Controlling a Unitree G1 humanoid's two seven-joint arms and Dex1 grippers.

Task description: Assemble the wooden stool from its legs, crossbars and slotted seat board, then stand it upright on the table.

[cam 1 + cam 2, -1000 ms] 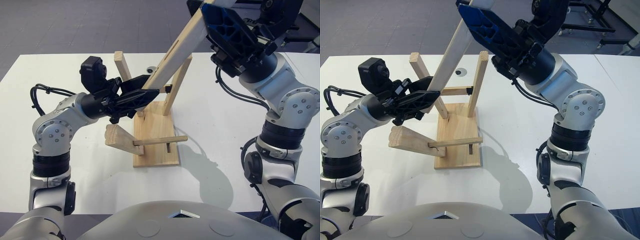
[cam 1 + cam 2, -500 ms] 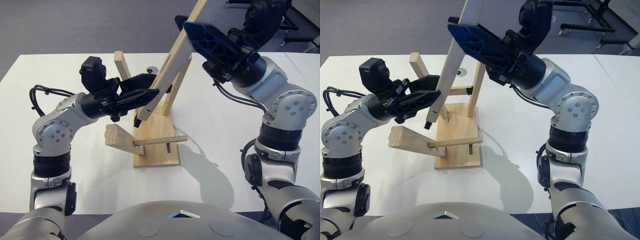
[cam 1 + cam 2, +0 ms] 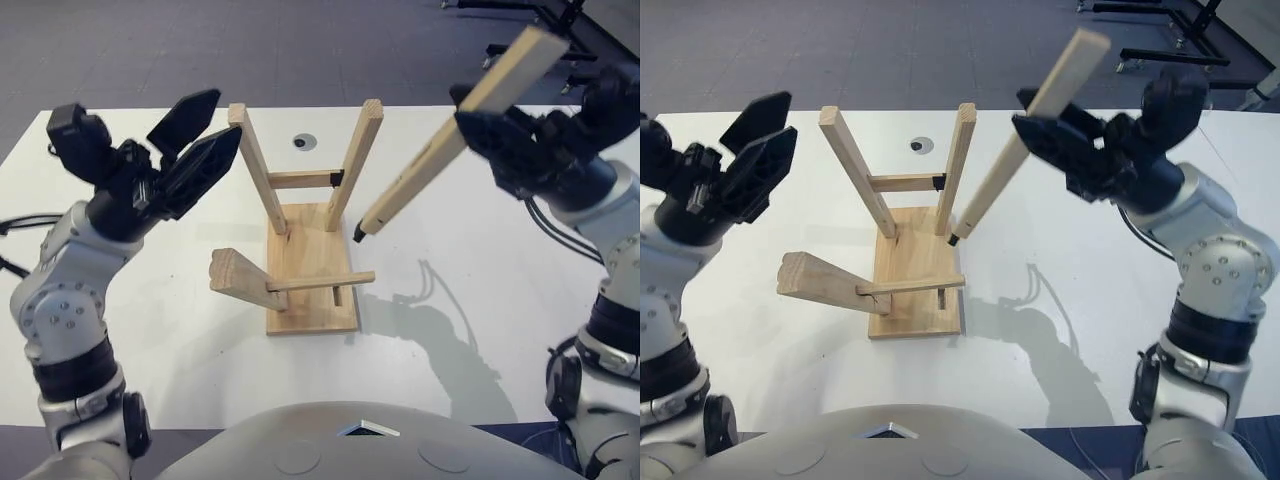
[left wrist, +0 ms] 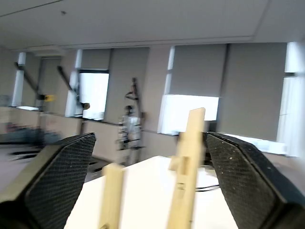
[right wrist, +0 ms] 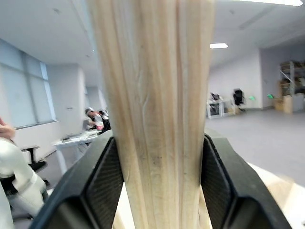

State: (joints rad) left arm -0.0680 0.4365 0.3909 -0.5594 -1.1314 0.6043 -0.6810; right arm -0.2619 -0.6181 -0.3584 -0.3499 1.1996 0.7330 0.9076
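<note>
The seat board [image 3: 312, 300] lies flat on the white table [image 3: 480, 290]. Two legs [image 3: 355, 160] stand up from it, joined by a crossbar [image 3: 300, 180]. A third leg [image 3: 240, 280] stands up at the board's left, with a crossbar [image 3: 325, 281] reaching over the board. My right gripper [image 3: 468, 115] is shut on a fourth leg [image 3: 420, 175] held slanted in the air, its dark lower tip just right of the standing legs; the right wrist view has this leg [image 5: 157, 114] between the pads. My left gripper [image 3: 226, 115] is open, raised left of the stool parts, with both joined legs [image 4: 186, 167] beyond it.
A small round fitting [image 3: 300, 141] sits in the table behind the stool parts. Bare table lies right of the board and along the front edge. Black stand feet [image 3: 1160, 55] are on the floor beyond the far right corner.
My right arm swung the held leg away to the right, out from between the left fingers. My left arm drew back to the left and rose, fingers spread wider.
</note>
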